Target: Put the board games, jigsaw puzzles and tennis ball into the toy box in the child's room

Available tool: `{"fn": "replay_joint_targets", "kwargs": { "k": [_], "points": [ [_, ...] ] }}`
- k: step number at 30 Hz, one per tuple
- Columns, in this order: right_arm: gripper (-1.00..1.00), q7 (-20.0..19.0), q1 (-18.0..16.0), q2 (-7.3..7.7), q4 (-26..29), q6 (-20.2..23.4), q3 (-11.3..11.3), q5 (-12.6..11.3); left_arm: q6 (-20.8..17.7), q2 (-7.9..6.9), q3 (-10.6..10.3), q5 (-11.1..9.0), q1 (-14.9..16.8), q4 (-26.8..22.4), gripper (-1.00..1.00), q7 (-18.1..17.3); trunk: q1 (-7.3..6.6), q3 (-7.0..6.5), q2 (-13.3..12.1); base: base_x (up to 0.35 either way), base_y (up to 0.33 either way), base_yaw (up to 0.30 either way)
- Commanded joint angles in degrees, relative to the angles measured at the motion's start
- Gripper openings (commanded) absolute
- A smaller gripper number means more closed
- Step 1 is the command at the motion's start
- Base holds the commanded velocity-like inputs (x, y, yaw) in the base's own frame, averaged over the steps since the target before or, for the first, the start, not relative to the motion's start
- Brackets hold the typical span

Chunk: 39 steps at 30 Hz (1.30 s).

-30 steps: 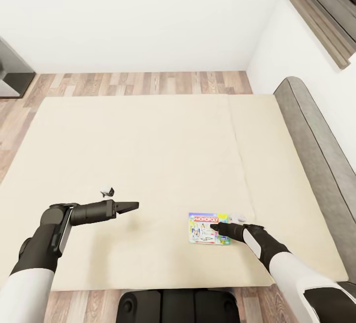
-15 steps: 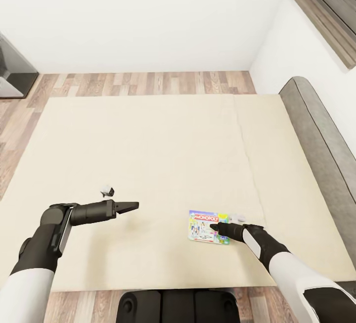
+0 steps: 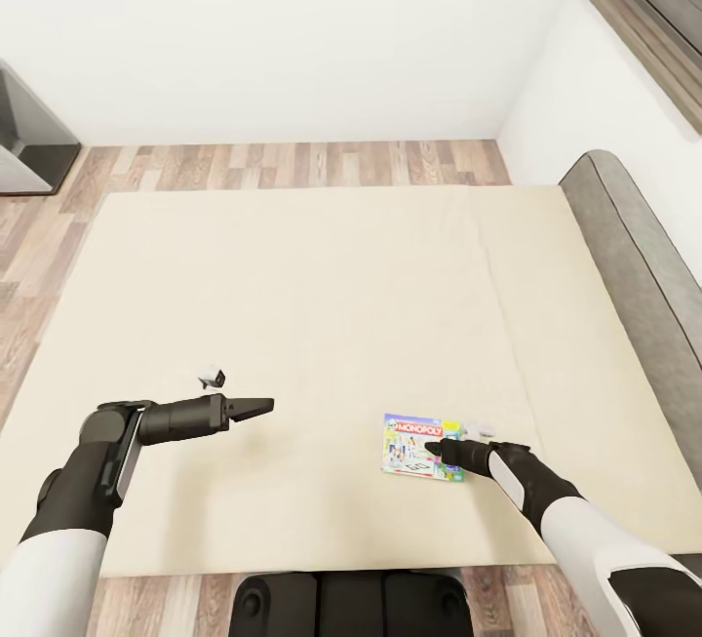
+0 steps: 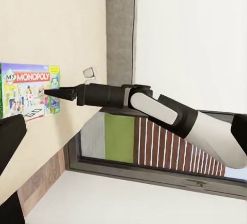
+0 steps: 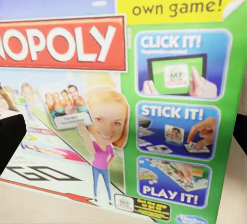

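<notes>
Right gripper (image 3: 436,445) no nearer board game (image 3: 414,444) than before

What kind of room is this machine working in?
Most likely a bedroom: a big cream mattress with a padded grey headboard, on a wood-plank floor. A Monopoly box held over the mattress hints at a child's room.

One board game (image 3: 421,447) is held over one bed (image 3: 322,296). Two robot arms reach over it, the left arm (image 3: 146,427) and the right arm (image 3: 546,500). One small white and black object (image 3: 211,377) sits on the left arm's wrist.
</notes>
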<state>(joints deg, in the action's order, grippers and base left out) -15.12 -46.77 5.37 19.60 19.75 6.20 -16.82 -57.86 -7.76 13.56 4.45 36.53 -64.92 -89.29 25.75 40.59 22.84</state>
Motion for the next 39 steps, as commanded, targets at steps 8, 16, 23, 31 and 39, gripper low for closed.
{"fn": "replay_joint_targets", "kwargs": {
  "k": [8, 16, 23, 31, 39],
  "points": [
    [1.00, -0.17, 0.00, -1.94, 0.08, 0.47, 0.60, -1.84, -0.59, 0.02, 0.06, 0.47, 0.04, -0.02, 1.00, -0.44, 0.03, 0.06, 0.08, 0.000, 0.080, 0.000],
    [1.00, -0.17, 0.00, -1.94, 0.08, 0.47, 0.59, -1.81, -0.59, 0.02, 0.06, 0.47, 0.04, -0.03, 1.00, -0.44, 0.03, 0.06, 0.08, 0.000, 0.007, 0.000],
    [1.00, -0.17, 0.01, -1.94, 0.08, 0.47, 0.57, -1.81, -0.59, 0.02, -0.01, 0.47, 0.04, -0.03, 1.00, -0.44, 0.03, 0.06, 0.08, 0.000, -0.116, 0.000],
    [1.00, -0.17, 0.02, -2.00, 0.08, 0.47, 0.56, -1.81, -0.59, 0.02, -0.03, 0.47, 0.04, -0.03, 1.00, -0.44, 0.03, 0.06, 0.08, 0.000, -0.091, 0.000],
    [1.00, -0.11, 0.00, -2.03, 0.08, 0.39, 0.65, -1.81, -0.59, 0.02, -0.03, 0.47, 0.04, -0.03, 1.00, -0.44, 0.03, 0.06, 0.08, 0.000, -0.045, 0.000]
  ]
}}
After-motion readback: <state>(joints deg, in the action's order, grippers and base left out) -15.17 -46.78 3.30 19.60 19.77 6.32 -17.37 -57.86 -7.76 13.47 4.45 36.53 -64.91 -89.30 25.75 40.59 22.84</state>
